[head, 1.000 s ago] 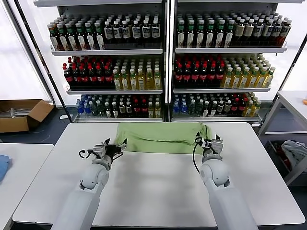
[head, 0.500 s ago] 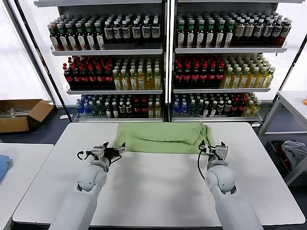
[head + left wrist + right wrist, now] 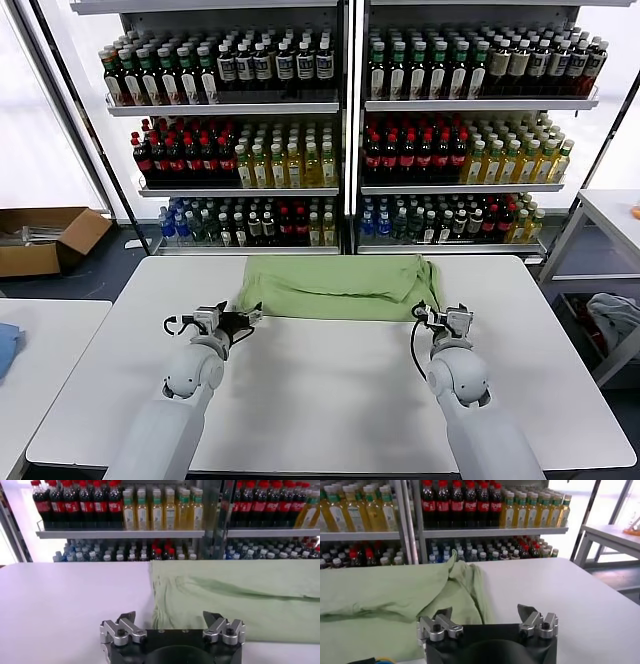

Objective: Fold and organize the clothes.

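Observation:
The clothes show as one light green shirt (image 3: pixel 335 288), lying folded into a wide band along the table's far edge. My left gripper (image 3: pixel 243 319) is open just off the shirt's front left corner, with nothing between its fingers. In the left wrist view the shirt (image 3: pixel 235 597) lies flat ahead of the left gripper (image 3: pixel 170 619). My right gripper (image 3: pixel 430 312) is open just in front of the bunched right end, also holding nothing. The right wrist view has the shirt (image 3: pixel 380 595) ahead of the right gripper (image 3: pixel 485 612), with a raised fold at its end.
The white table (image 3: pixel 330 400) stretches bare in front of the shirt. Shelves of bottles (image 3: pixel 340 140) stand close behind its far edge. A cardboard box (image 3: pixel 45 238) sits on the floor at the left, and side tables (image 3: pixel 610 215) flank both sides.
Both grippers have come down a little toward the table by the shirt's front corners, staying open. The shirt lies as before.

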You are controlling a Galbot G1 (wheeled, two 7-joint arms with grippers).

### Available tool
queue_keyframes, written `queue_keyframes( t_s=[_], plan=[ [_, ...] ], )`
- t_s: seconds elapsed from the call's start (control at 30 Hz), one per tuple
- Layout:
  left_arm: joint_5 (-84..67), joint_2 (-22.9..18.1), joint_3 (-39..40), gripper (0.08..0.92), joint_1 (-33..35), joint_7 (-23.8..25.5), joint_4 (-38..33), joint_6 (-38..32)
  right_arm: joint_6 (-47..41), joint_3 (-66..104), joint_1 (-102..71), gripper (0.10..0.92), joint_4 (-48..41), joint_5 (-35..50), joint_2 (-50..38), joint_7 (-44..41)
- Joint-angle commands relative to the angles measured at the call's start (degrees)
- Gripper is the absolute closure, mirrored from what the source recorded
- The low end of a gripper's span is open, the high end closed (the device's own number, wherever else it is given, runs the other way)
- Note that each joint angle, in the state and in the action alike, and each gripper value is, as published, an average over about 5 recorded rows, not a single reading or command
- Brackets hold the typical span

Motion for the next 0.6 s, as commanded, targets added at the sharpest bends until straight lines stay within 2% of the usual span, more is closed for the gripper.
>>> queue_keyframes(
  t_s=[0.03,0.17,0.6],
  plan=[
    [0.1,0.2,-0.1,0.177,0.1,0.0,0.5,0.4,-0.3,0.1,0.4,0.203,-2.0,-0.1,0.4,-0.2],
    [0.6,0.3,0.0,0.206,0.5,0.3,0.8,0.0,-0.3,0.1,0.4,0.231,-3.3,-0.2,0.9,-0.1],
    [2.0,0.3,0.8,0.563,1.0,0.8,1.2,-0.3,-0.3,0.2,-1.6,0.596,-2.9,0.0,1.4,-0.6]
  ],
)
